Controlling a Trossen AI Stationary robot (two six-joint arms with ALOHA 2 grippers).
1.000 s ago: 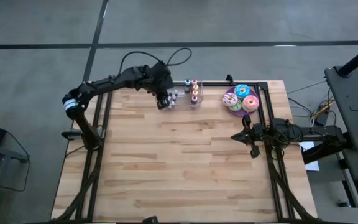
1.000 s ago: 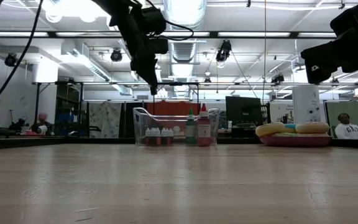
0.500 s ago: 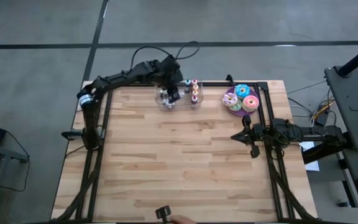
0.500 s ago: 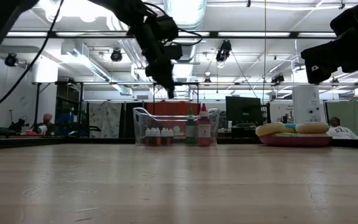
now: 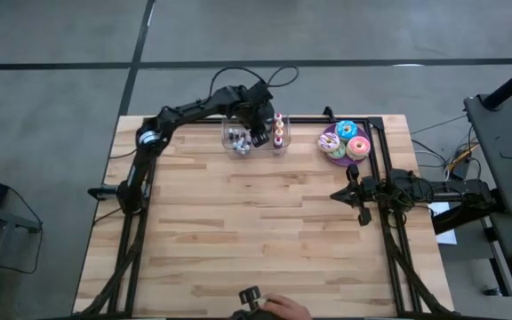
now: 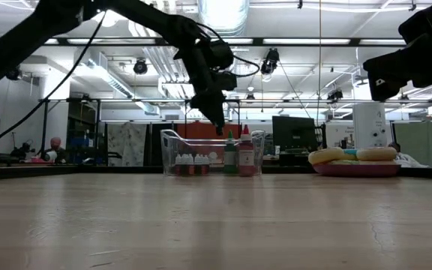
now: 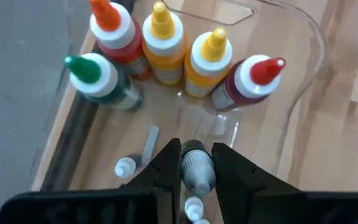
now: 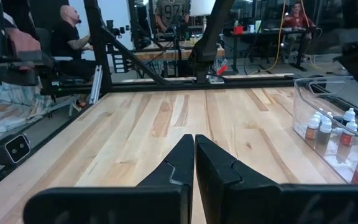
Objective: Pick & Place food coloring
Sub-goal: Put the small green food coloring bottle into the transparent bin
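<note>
A clear plastic bin point(image 5: 238, 142) stands at the table's far edge. It holds tall squeeze bottles point(image 7: 166, 43) with orange, yellow, red and green caps. Tiny white-capped food coloring bottles point(image 8: 328, 132) stand upright on its floor, also seen in the low view point(image 6: 190, 163). My left gripper point(image 5: 258, 135) hangs over the bin's middle, fingertips about level with its rim point(image 6: 220, 129), shut on one tiny food coloring bottle point(image 7: 196, 169). My right gripper point(image 5: 352, 191) rests shut at the table's right edge, fingers level point(image 8: 194, 152). My left gripper pinches the tiny bottle by its two sides point(image 7: 195, 175) between its two fingers. The fingers slant steeply down from the table's left side. The bottle's dark end point(image 7: 195, 149) sticks out past the fingertips, and the bottle hangs clear of the bin's floor.
A plate of pink, blue and green frosted doughnuts point(image 5: 345, 142) sits right of the bin. A black frame rail point(image 5: 327, 118) runs along the far edge. A person's hand with a dark object point(image 5: 269, 307) shows at the near edge.
My left gripper has travelled along the far edge toward the table's right, from the bin's left end to above its middle, sinking a little. Its fingers have kept the same gap. The hand at the near edge has come into view.
</note>
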